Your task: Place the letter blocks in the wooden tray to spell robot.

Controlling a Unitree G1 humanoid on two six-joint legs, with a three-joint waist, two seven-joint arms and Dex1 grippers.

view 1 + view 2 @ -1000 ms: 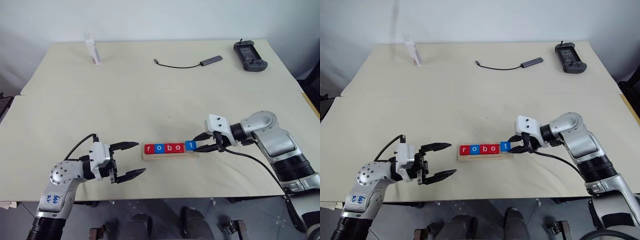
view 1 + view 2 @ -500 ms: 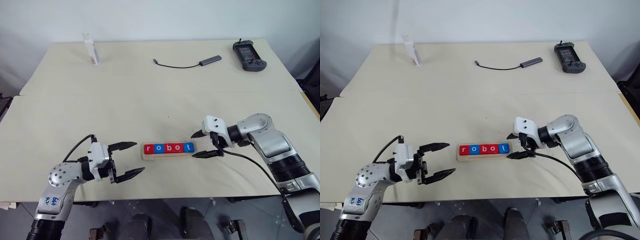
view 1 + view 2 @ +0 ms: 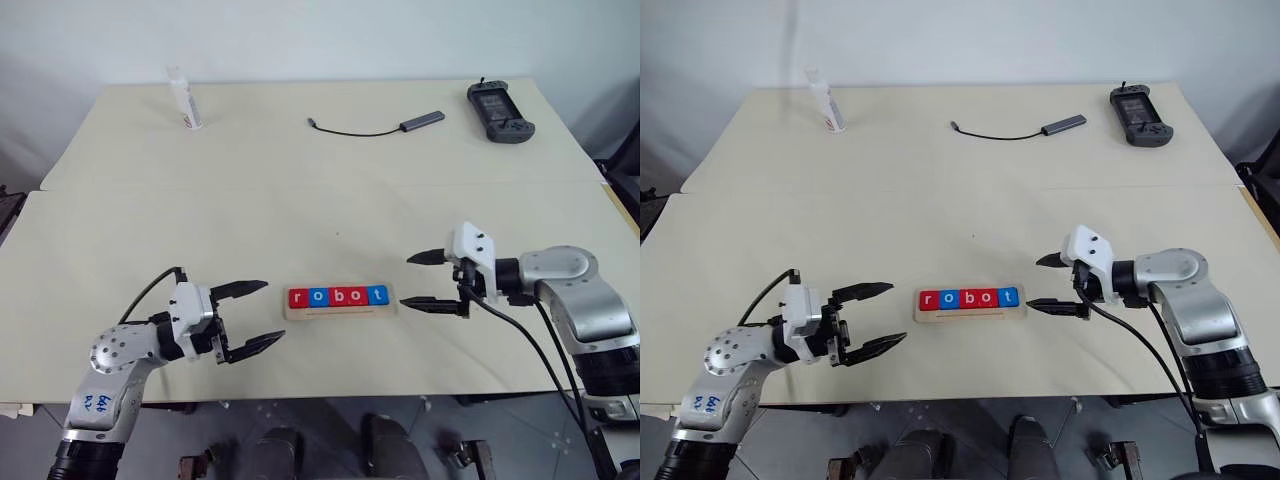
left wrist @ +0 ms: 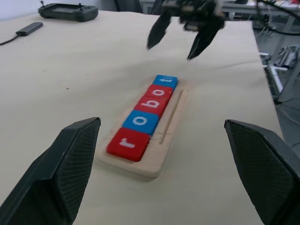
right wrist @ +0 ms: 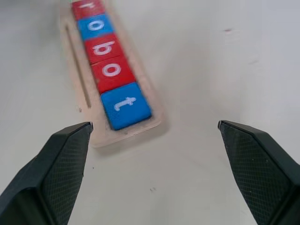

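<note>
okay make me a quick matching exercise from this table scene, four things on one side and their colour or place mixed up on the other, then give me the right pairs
Things:
1. t block
2. b block
3. game controller
4. small white bottle

Colour or place:
A. far left of the table
B. blue, at the right end of the tray
C. red, middle of the tray
D. far right of the table

Pairs: 1-B, 2-C, 3-D, 4-A

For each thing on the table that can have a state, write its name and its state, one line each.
letter blocks: all five seated in a row, reading robot.
wooden tray: flat on the table, full.
left gripper: open, empty.
right gripper: open, empty, clear of the tray.
cable: loose, plugged into nothing.
</note>
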